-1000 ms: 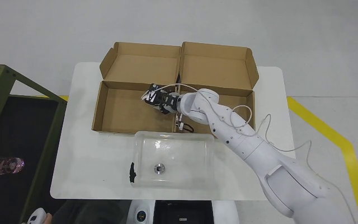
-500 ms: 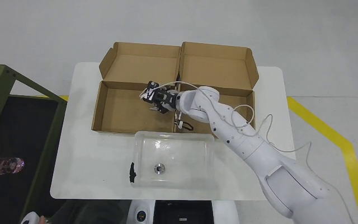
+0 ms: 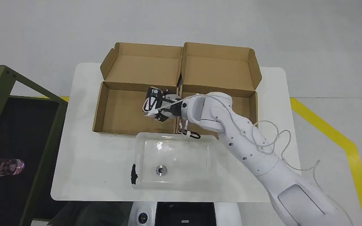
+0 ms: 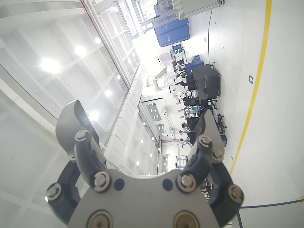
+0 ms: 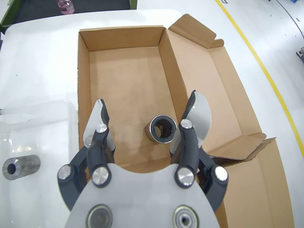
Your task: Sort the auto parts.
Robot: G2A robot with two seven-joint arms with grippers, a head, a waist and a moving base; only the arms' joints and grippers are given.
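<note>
In the clear bin (image 3: 137, 161) at the table's near edge, a metal cylinder (image 5: 21, 167) is waiting. Beyond it, the right gripper (image 5: 147, 97) is swinging away from the wall between the boxes. Its fingers are spread wide and are gripping nothing. The bearing ring (image 5: 152, 136) is lying loose on the cardboard box (image 5: 128, 84) floor beneath, probably delivered. The left gripper (image 4: 141, 107) is gaping empty too.

A white rounded-corner table (image 3: 85, 124) is standing on pale grey flooring. Beside it, a dark green metal-framed cart with a black bed (image 3: 28, 135) is holding a pink clear plastic bottle (image 3: 8, 166). A yellow painted floor stripe (image 3: 328, 133) is running past the opposite side.
</note>
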